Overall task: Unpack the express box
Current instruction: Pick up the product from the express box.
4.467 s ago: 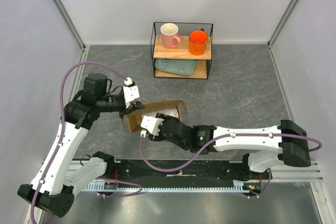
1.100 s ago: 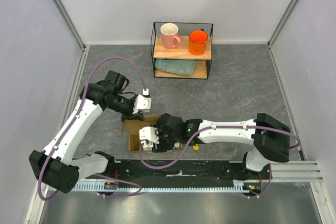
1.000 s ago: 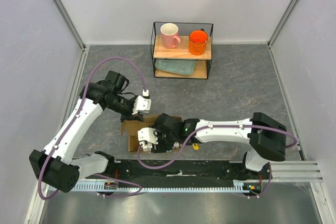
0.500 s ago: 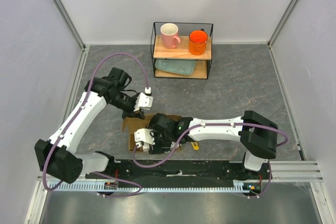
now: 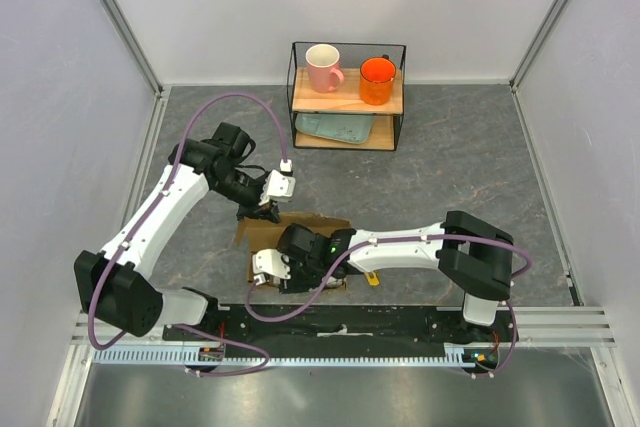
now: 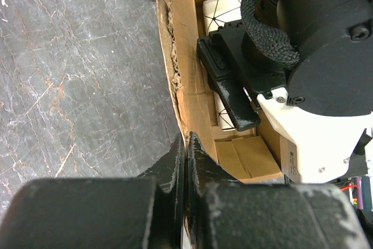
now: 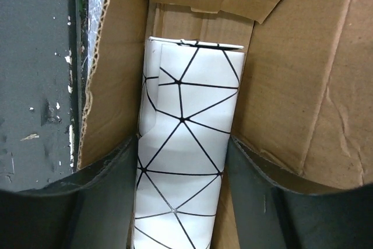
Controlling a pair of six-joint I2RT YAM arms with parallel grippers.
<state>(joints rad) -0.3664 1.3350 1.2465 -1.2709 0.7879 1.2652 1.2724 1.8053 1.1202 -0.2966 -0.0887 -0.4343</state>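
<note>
The express box (image 5: 300, 221) is an opened brown cardboard parcel lying on the table in front of the arm bases. My left gripper (image 6: 185, 144) is shut on the torn edge of its side flap (image 6: 175, 45), at the box's far left corner (image 5: 262, 215) in the top view. My right gripper (image 7: 182, 139) reaches down into the box. Its fingers are closing on both long sides of a white box with black line pattern (image 7: 183, 144) that lies inside. The right gripper's body (image 5: 270, 269) hides most of the box's inside from above.
A yellow utility knife (image 5: 372, 278) lies on the table just right of the box. At the back stands a wire shelf rack (image 5: 347, 97) with a pink mug (image 5: 322, 67), an orange mug (image 5: 377, 80) and a teal tray (image 5: 335, 129) below.
The box, earlier held tilted higher up, now lies nearer the bases. Over the last second the right gripper slid left inside it and the left arm swung slightly, still holding the flap.
</note>
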